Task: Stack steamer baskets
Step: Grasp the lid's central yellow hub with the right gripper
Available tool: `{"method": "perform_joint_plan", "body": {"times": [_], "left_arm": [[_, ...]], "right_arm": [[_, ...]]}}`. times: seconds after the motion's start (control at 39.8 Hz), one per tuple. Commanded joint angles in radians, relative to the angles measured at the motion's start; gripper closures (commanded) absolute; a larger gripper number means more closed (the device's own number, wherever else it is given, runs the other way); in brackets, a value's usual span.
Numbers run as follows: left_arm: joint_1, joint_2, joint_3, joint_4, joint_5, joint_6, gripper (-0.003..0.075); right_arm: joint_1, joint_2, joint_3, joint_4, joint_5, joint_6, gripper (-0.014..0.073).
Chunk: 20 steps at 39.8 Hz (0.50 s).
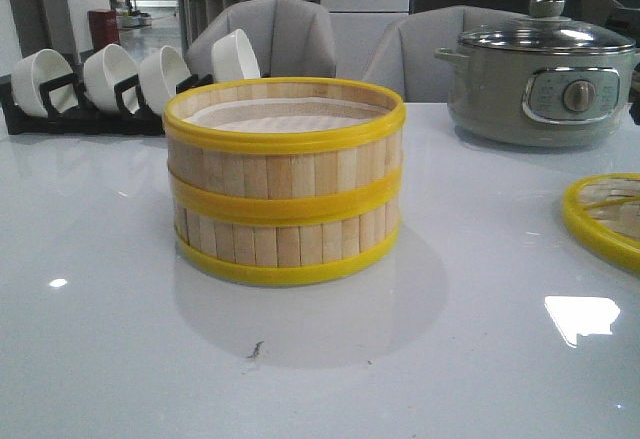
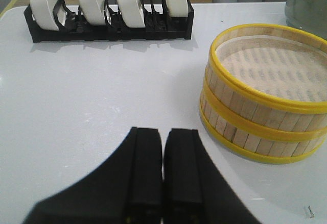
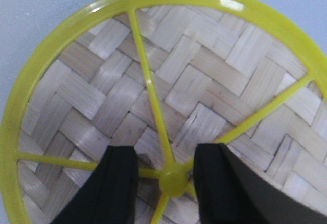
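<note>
Two steamer baskets (image 1: 284, 181) already stacked mid-table; lid (image 1: 606, 219) flat at my right; right gripper (image 3: 165, 175) parted over its hub (image 3: 174, 181), nothing held; a glancing pinch may slip off, I judge; left gripper (image 2: 163, 170) closed, empty; its wrist view and the front view show the paper liner (image 2: 276, 71); pot (image 1: 545, 74) beyond.
</note>
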Motion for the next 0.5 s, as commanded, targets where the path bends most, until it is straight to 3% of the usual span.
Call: {"method": "perform_joint_plan", "body": {"times": [0.0,0.38,0.48], "left_arm": [[0.001,0.001,-0.027,0.000,-0.087,-0.004,0.0637],[0.001,0.001,-0.027,0.000,-0.087,-0.004,0.0637],[0.001,0.001,-0.027,0.000,-0.087,-0.004,0.0637]], "right_arm": [[-0.001,-0.048,-0.034,-0.008,-0.022,-0.008,0.0260],[-0.001,-0.048,-0.034,-0.008,0.010,-0.007,0.0547],[0.000,-0.050,-0.034,-0.008,0.017,-0.007,0.0537]]}}
